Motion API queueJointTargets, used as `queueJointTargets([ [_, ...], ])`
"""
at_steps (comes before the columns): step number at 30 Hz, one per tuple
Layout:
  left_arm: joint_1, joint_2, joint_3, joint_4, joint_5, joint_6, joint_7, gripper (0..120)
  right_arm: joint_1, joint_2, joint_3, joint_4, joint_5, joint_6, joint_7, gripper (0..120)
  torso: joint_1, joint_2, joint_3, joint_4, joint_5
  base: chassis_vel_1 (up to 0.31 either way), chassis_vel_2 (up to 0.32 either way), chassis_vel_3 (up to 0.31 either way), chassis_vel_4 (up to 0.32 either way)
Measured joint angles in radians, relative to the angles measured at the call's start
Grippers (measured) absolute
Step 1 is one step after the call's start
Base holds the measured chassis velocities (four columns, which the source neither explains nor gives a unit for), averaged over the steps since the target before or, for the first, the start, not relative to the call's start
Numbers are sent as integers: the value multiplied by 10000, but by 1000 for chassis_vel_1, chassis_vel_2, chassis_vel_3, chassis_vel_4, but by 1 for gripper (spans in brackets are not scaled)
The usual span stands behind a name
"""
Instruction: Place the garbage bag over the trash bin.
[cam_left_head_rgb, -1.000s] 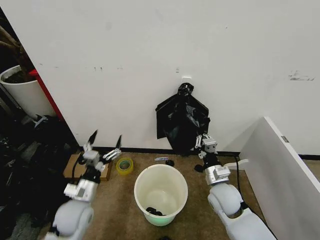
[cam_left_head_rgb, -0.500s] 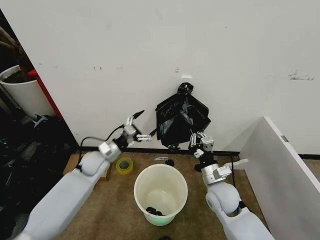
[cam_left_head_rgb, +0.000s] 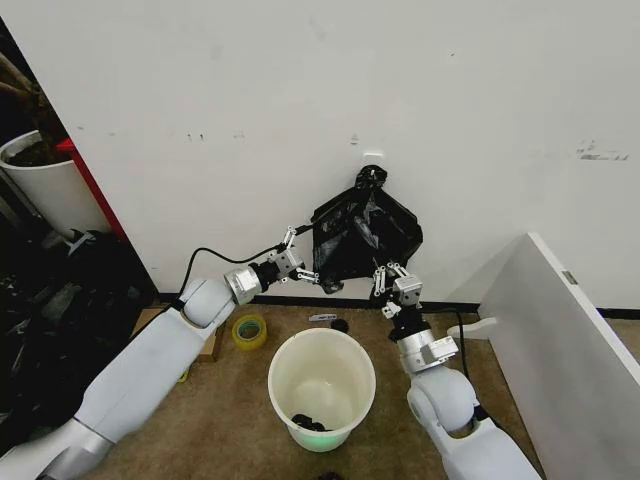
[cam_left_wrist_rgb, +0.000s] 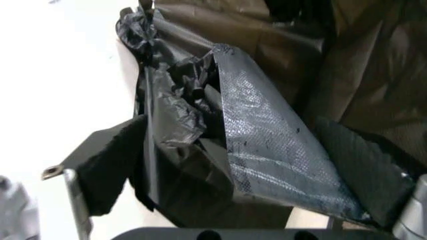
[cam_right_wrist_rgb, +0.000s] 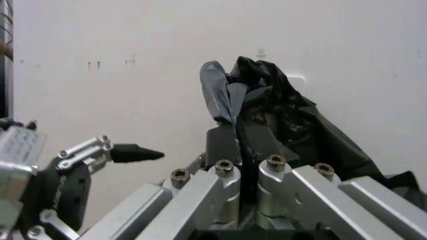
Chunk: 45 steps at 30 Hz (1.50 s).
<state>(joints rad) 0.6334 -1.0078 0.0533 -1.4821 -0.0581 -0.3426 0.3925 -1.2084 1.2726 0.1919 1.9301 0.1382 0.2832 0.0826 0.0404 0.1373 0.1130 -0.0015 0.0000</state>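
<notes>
Since a moment ago the left end effector (cam_left_head_rgb: 305, 253) has reached the crinkled glossy black plastic garbage bag's (cam_left_head_rgb: 368, 237) edge, fingers spread open and empty, while the right end effector (cam_left_head_rgb: 394, 277) stays clamped on its lower hem.

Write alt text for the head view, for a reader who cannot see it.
A black garbage bag hangs on a white wall, with the left claw open at its lower left edge and the right claw raised to its bottom edge. Below, between the two white arms, an unlined white trash bin stands on a brown floor.

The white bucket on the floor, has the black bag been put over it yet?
No, the garbage bag hangs on the wall above the uncovered trash bin.
</notes>
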Motion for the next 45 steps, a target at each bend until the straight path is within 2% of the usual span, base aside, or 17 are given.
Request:
queueJointTargets([
  [6, 125, -204, -59, -27, 154, 211, -590, 69, -14, 58, -70, 20, -69, 66, -64, 0, 0, 0, 0, -2, 0, 0, 0, 0, 0],
  [9, 213, -216, -76, -110, -62, 475, -821, 61, -31, 50, -71, 27, -94, 71, -65, 0, 0, 0, 0, -2, 0, 0, 0, 0, 0],
  [16, 512, -55, -65, -392, -1991, 1458, -1048, 32, -59, 19, -60, 30, -154, 112, -68, 0, -1, 0, 0, -1, 0, 0, 0, 0, 0],
  [19, 530, -35, -65, -407, -2441, 1607, -1168, 26, -59, 0, -59, 30, -167, 118, -68, 0, -1, 0, 0, -1, 0, 0, 0, 0, 0],
  [24, 514, -81, -66, -366, -3396, 1834, -1471, 4, -59, -69, -44, 29, -180, 172, -68, 0, -2, 0, 0, -1, 0, 0, 0, 0, 0],
  [26, 499, -108, -70, -333, -3469, 1834, -1491, 0, -59, -82, -37, 29, -181, 187, -68, 0, -1, 0, 0, -2, 0, 0, 0, 0, 0],
  [35, 574, -440, -300, -368, -3939, 1593, -1838, 0, -72, -157, 31, -21, -200, 370, -65, 0, -1, 0, 0, -2, 2, 0, 0, 0, 0],
  [41, 1369, -1060, -1158, -1332, -5036, 973, -2261, 0, -343, -336, -29, 180, -203, 415, 274, 0, -1, 0, 0, -1, 2, 0, 0, 0, 0],
  [45, 2393, -1355, -1579, -2341, -5262, 693, -2890, 0, -1060, -734, -141, 919, -270, -472, 1877, 0, -2, 0, -1, 1, 2, 0, 0, 0, 0],
])
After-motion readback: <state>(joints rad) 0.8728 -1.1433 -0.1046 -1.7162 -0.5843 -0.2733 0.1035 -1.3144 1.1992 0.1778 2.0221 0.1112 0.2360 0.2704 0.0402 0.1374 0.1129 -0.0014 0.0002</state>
